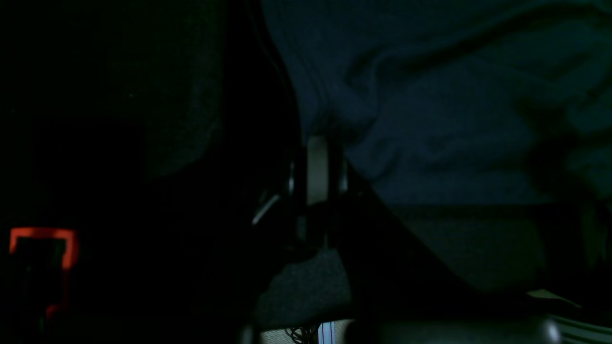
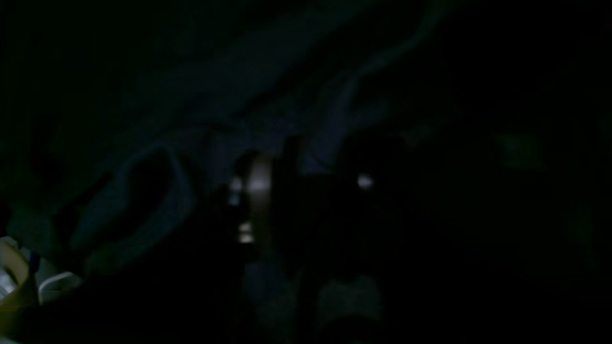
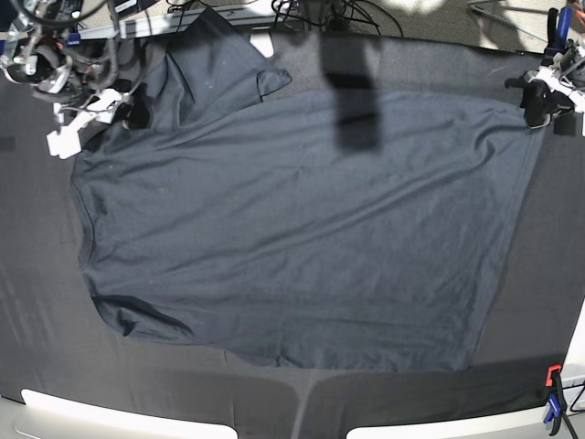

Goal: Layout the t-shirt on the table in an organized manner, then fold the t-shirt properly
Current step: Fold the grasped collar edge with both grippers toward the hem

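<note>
The t-shirt [image 3: 302, 229] lies spread over most of the table [image 3: 37, 302], already broad and mostly flat, but its far corner near the right gripper [image 3: 128, 114] is bunched up and one sleeve [image 3: 260, 84] is turned over itself. The left gripper [image 3: 539, 102] sits at the opposite far corner of the shirt, with its fingers together and clamped on the edge of the cloth; in the left wrist view the fabric hangs directly from the closed fingers [image 1: 318, 167]. The right gripper's fingers are partly open, though the right wrist view is dark and I cannot tell whether they are moving. The step in hand seems to be the laying out, still before any fold. To do it well, I think the right gripper should take only one layer at the bunched corner, not the black table cover under it, and then both arms should pull gently away from each other, low over the table, so the far edge becomes straight. Pulling too hard may drag the whole shirt toward one side, and the turned sleeve would need to be opened flat afterwards.
</note>
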`<action>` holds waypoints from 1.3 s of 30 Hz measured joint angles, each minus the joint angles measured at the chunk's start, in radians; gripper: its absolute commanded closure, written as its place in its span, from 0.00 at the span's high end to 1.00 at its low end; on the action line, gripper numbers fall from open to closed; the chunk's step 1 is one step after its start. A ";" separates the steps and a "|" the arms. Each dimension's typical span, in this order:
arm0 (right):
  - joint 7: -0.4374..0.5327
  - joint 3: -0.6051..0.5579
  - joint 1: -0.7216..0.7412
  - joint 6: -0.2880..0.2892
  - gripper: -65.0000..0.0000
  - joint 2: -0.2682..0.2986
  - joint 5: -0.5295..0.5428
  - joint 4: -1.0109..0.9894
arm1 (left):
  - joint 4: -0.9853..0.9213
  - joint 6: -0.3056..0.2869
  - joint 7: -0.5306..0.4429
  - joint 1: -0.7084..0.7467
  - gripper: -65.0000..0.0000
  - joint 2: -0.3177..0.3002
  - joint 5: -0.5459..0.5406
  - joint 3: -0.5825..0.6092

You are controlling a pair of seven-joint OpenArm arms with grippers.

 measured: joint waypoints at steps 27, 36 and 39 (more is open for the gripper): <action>-0.002 0.266 0.100 0.055 0.00 0.042 0.087 0.081 | 0.184 0.068 -0.072 -0.072 0.00 0.000 0.071 0.002; 0.011 0.049 0.186 0.055 0.00 0.073 -0.054 0.081 | 0.152 0.151 -0.079 -0.235 0.00 0.000 0.093 0.001; 0.031 0.005 0.212 0.053 0.00 0.072 -0.121 0.081 | 0.101 0.152 -0.076 -0.283 0.00 0.000 0.098 0.012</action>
